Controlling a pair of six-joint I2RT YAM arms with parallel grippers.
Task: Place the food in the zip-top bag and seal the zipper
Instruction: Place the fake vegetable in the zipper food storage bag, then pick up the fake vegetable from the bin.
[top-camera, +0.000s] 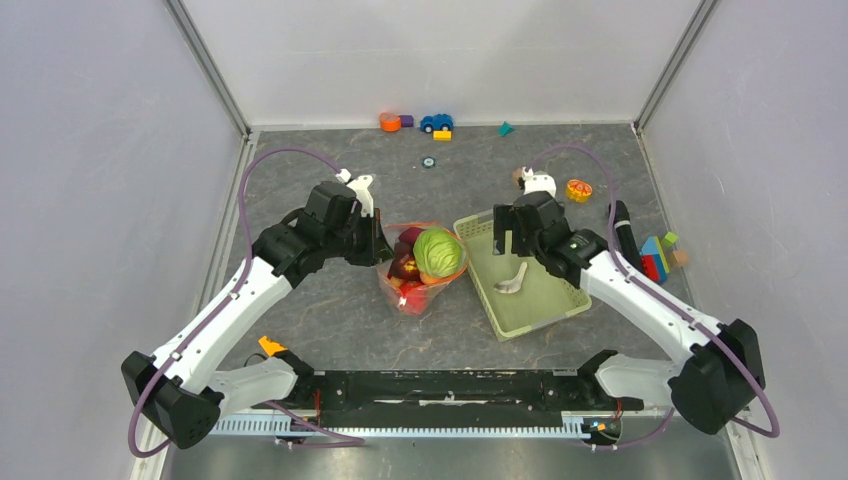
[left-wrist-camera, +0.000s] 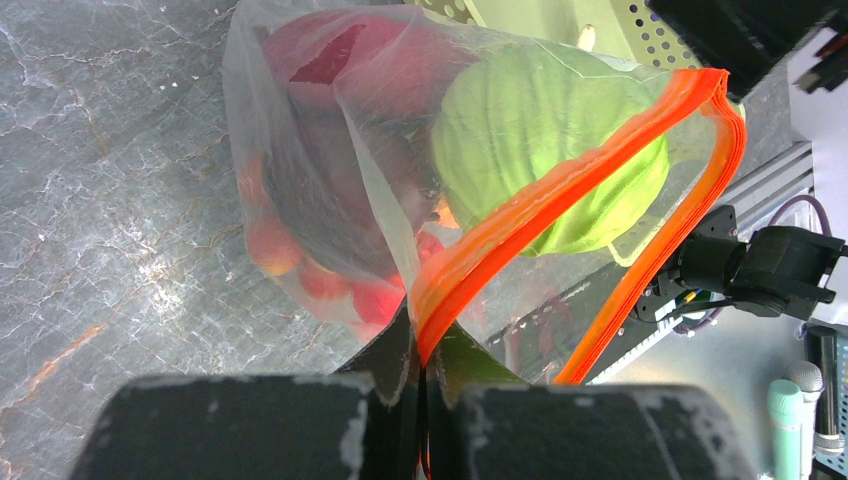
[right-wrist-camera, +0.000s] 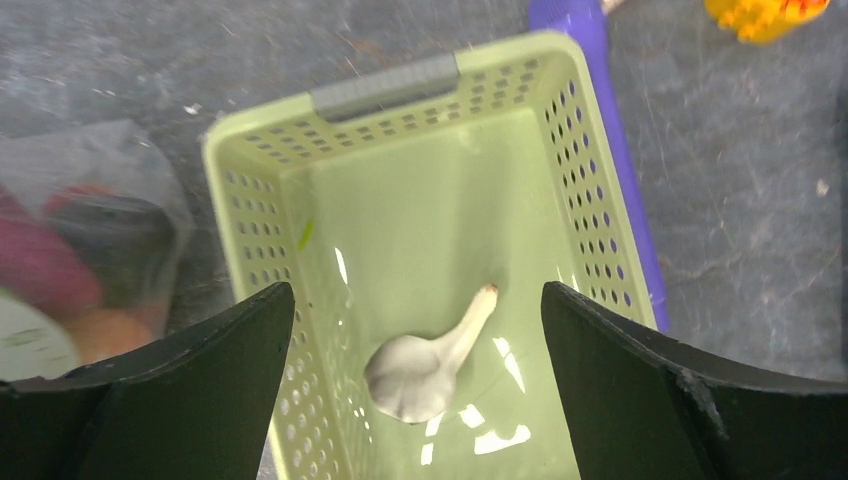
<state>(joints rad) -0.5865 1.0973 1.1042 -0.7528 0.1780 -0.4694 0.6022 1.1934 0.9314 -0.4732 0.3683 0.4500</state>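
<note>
Lying at the centre of the top view, the zip-top bag (top-camera: 420, 280) is one clear, crinkled pouch resting on the grey table (top-camera: 330, 310). Its zipper (left-wrist-camera: 560, 200), a red-orange strip, stands parted in an open loop in the left wrist view. Contents: one green cabbage (left-wrist-camera: 545, 160) pressed against the mouth, with dark red and red-yellow pieces to its left in that frame; their number cannot be told through the film. The left gripper (left-wrist-camera: 425, 395), lower centre of that view, is clamped tight on the zipper, with clear film pinched between the fingers. The right gripper (right-wrist-camera: 416, 295) is spread wide, holds nothing, and hangs above one pale green basket (right-wrist-camera: 400, 85) just right of the bag. The basket contains one white garlic bulb (right-wrist-camera: 425, 365). At the top edge of the top view stands one blue toy car (top-camera: 436, 122).
</note>
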